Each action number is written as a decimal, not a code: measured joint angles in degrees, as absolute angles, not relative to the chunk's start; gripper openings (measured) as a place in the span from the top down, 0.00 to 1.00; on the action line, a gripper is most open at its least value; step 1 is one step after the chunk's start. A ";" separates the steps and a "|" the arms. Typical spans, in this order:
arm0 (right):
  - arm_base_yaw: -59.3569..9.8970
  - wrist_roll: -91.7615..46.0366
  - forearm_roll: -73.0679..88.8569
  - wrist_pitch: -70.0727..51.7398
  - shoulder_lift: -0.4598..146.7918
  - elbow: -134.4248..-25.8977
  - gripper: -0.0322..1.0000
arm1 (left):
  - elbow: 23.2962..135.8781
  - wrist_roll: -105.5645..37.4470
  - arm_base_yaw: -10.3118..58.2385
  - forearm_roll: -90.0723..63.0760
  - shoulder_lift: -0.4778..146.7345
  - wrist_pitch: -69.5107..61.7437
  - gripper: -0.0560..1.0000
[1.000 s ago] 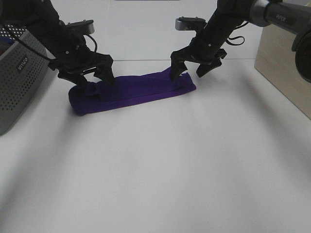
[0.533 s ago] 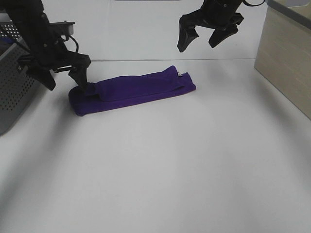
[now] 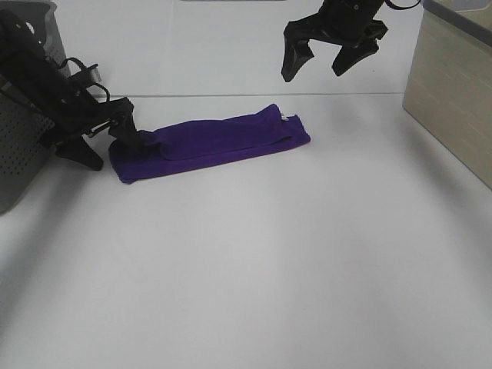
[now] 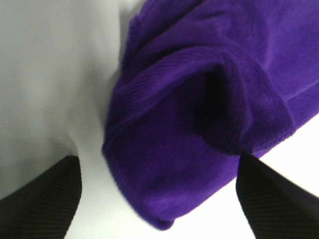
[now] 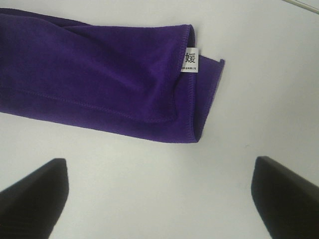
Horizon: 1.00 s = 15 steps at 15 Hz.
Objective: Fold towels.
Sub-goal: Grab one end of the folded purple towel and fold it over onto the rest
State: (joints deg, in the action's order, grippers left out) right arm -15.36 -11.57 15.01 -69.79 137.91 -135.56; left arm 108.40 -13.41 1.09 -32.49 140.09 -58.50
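Observation:
A purple towel (image 3: 211,140) lies on the white table, folded into a long strip that runs left to right. My left gripper (image 3: 106,144) is open and low at the towel's left end, with one finger (image 3: 125,129) touching the cloth. In the left wrist view the bunched towel end (image 4: 199,109) lies between the open fingers (image 4: 40,199). My right gripper (image 3: 314,69) is open and empty, held high above the towel's right end. The right wrist view shows that end (image 5: 99,74) with a white label (image 5: 190,59) far below the fingers (image 5: 286,194).
A grey perforated basket (image 3: 17,146) stands at the left edge, close behind my left arm. A light wooden box (image 3: 453,100) stands at the right edge. The white table (image 3: 254,261) extends toward the front.
My right gripper lifted. My right gripper stays high. My left gripper has since swung left and dropped to the towel's left end.

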 joint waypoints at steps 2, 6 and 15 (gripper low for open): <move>-15.36 -11.52 13.98 -69.79 137.91 -135.56 0.04 | 108.75 -15.58 1.09 -37.07 141.12 -57.81 0.21; -15.36 -11.40 12.49 -69.79 137.91 -135.56 0.04 | 109.32 -17.25 5.50 -41.42 142.49 -53.63 0.22; -15.36 -11.29 10.37 -69.79 137.91 -135.56 0.04 | 121.41 -13.69 9.05 -27.04 146.33 -62.57 0.91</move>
